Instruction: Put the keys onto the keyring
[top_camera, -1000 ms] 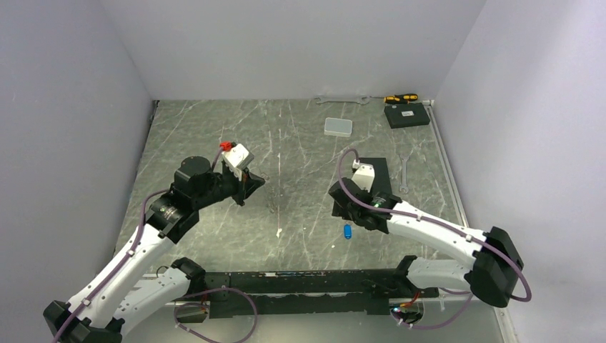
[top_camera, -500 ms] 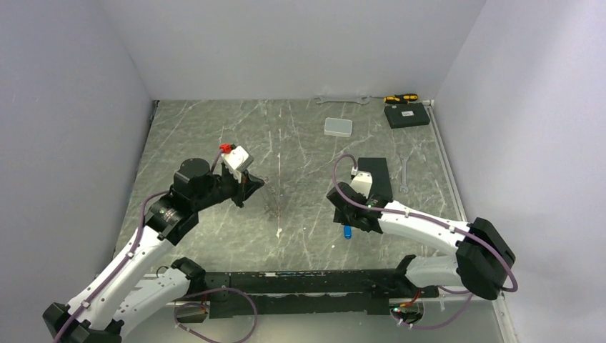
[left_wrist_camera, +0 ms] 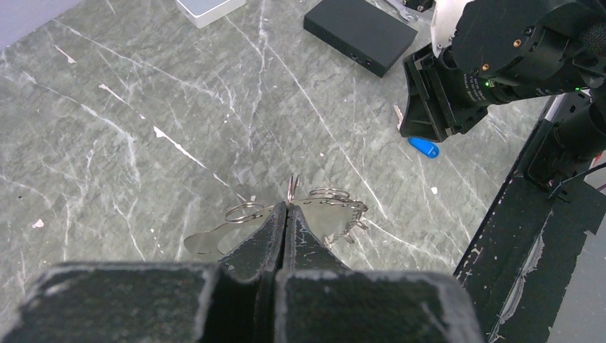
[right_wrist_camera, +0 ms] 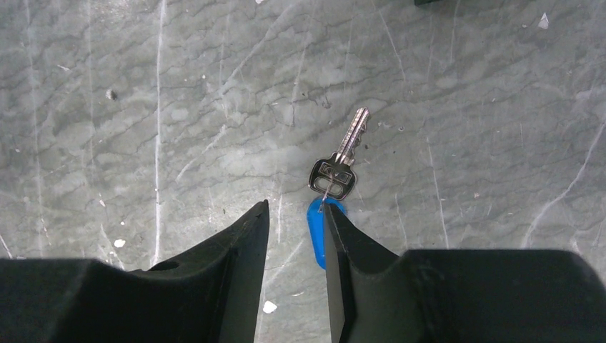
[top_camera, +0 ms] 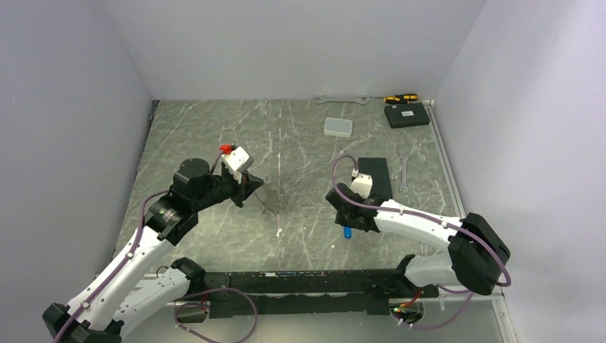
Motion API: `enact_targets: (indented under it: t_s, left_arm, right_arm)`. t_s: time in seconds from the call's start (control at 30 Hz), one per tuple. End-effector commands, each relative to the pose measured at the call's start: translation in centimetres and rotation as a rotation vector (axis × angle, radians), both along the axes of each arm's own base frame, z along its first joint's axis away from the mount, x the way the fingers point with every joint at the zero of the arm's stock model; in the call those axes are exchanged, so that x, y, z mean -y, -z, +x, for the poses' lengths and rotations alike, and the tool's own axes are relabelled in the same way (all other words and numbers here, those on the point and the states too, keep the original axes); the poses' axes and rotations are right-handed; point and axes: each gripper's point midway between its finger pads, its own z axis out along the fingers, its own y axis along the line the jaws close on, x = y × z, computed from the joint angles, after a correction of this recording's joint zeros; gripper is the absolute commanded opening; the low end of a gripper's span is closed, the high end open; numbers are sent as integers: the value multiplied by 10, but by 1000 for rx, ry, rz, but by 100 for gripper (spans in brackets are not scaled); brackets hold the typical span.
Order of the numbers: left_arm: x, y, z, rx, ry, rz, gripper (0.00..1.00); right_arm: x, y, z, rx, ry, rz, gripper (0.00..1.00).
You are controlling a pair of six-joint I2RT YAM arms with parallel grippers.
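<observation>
1. The left gripper (left_wrist_camera: 286,209) was clenched on the keyring (left_wrist_camera: 330,202), and the loop hung below its tips over the table (left_wrist_camera: 143,107).
2. The right gripper (right_wrist_camera: 295,213) stood part-open and empty, tips low over the table. The blue key (right_wrist_camera: 315,232) lay partly under one finger, with the silver key (right_wrist_camera: 333,175) just ahead, touching it.
3. Progress, as judged: the ring was held, but neither key was grasped or threaded, so both were left to do.
4. The left arm reached toward the table's centre with its wrist angled down. The right arm stretched low to its left, wrist pointing down, well apart from the ring.
</observation>
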Motion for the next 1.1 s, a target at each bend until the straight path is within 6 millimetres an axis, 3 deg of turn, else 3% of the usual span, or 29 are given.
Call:
enact_targets:
  t_s: [0.0, 0.57, 0.77, 0.83, 0.97, 1.07]
  left_arm:
    - [1, -15, 1, 65, 11, -21, 0]
    - [1, -14, 1, 71, 13, -20, 0]
    - [0, -15, 0, 76, 10, -18, 0]
    - [0, -15, 0, 78, 10, -18, 0]
    - [-1, -15, 0, 84, 9, -18, 0]
    - [-1, -16, 0, 88, 6, -17, 0]
  right_arm:
    - [5, 4, 1, 3, 40, -3, 37]
    - [6, 19, -4, -38, 50, -14, 29]
    - [1, 20, 0, -40, 16, -25, 13]
    - [-1, 21, 1, -42, 2, -29, 2]
    - [-14, 17, 7, -24, -80, -10, 0]
    - [-44, 13, 10, -19, -265, 46, 0]
